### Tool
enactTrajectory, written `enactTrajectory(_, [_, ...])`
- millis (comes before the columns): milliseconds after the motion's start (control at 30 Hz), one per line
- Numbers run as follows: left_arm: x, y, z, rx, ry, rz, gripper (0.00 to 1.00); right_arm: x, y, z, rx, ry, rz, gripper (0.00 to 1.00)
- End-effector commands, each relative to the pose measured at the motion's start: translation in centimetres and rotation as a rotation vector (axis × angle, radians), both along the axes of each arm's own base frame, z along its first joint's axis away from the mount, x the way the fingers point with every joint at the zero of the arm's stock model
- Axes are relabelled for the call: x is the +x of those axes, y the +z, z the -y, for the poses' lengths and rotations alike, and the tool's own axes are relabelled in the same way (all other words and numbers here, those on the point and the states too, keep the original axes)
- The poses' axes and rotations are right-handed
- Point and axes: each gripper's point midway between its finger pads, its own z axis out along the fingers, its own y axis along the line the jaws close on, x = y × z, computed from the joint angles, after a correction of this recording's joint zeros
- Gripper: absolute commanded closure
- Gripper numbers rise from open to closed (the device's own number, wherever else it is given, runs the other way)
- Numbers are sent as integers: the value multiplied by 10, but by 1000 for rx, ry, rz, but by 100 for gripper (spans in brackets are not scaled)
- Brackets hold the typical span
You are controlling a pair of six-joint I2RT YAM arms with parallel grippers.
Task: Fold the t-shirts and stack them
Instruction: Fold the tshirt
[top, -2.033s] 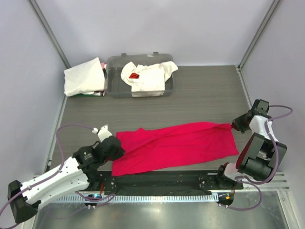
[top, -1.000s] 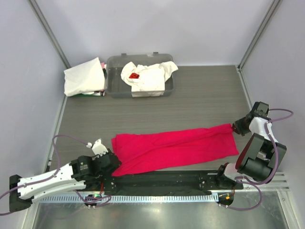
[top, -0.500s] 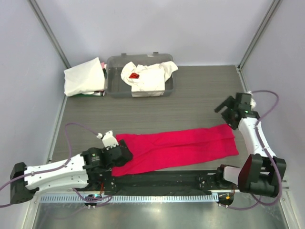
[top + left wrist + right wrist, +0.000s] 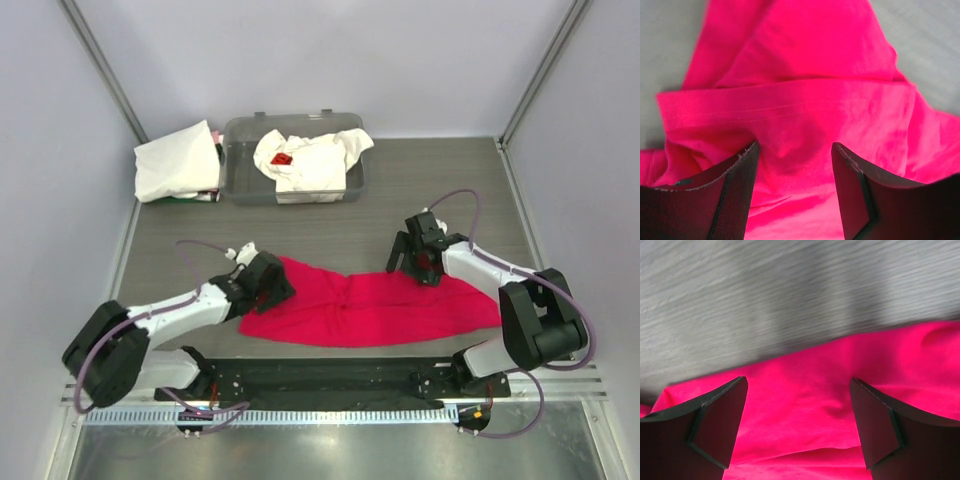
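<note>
The crimson red t-shirt point(image 4: 370, 308) lies in a long rumpled strip across the near middle of the table. My left gripper point(image 4: 272, 283) sits low over its left end, open. In the left wrist view the gripper point(image 4: 795, 147) has red cloth point(image 4: 805, 100) with a stitched hem lying beneath its spread fingers. My right gripper point(image 4: 415, 262) hovers open over the shirt's far edge. The right wrist view shows that gripper point(image 4: 798, 382) with its jaws wide above the red cloth point(image 4: 840, 390). A white t-shirt with a small red mark point(image 4: 305, 160) is heaped in the tub.
The clear grey tub point(image 4: 240, 132) stands at the far middle of the grey wood-grain table point(image 4: 430, 190). A folded white cloth pile point(image 4: 175, 160) lies to its left by the wall. A black rail point(image 4: 330, 380) runs along the near edge.
Both grippers have opened and let go of the red shirt's ends. The right arm swung left to the shirt's far edge. The left moved farther onto the left end, which now lies bunched.
</note>
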Motion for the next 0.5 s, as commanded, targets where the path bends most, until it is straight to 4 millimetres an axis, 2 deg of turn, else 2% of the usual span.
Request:
enactTrajectory(0, [11,-31,-4,92,-89,-88,39,-39,-27,-3,-35,-15,-97,11])
enactTrajectory(67, [30,-31,4,118,-120,-88,40,-50,-29,-12,-20,-10,-106,11])
enactTrajectory(100, [38,-34,6,138,-125,-101,39,-65,-34,-20,-5,11,-129,11])
enactTrajectory(133, [63,-35,21,150,-136,-102,40,-72,-35,-26,15,-4,-141,11])
enactTrajectory(167, [72,-37,28,159,-150,-117,41,-77,-33,-31,36,-14,-140,11])
enactTrajectory(200, [82,-37,33,181,-173,-133,41,-91,-37,-38,42,11,-156,11])
enactTrajectory(233, [106,-44,50,186,-182,-140,41,-96,-35,-46,78,-16,-163,11])
enactTrajectory(300, [124,-50,64,184,-199,-173,41,-105,-26,-61,126,-3,-148,11])
enactTrajectory(333, [150,-46,83,171,-210,-149,43,-114,-21,-75,157,33,-151,11])
enactTrajectory(367, [158,-49,86,181,-216,-158,43,-117,-15,-83,185,23,-150,11])
enactTrajectory(400, [163,-49,86,194,-221,-171,43,-118,-1,-99,244,44,-143,11])
enactTrajectory(433, [174,-43,91,199,-239,-152,43,-126,7,-113,276,94,-144,11])
enactTrajectory(467, [194,-32,101,189,-246,-117,43,-126,15,-121,294,109,-137,10])
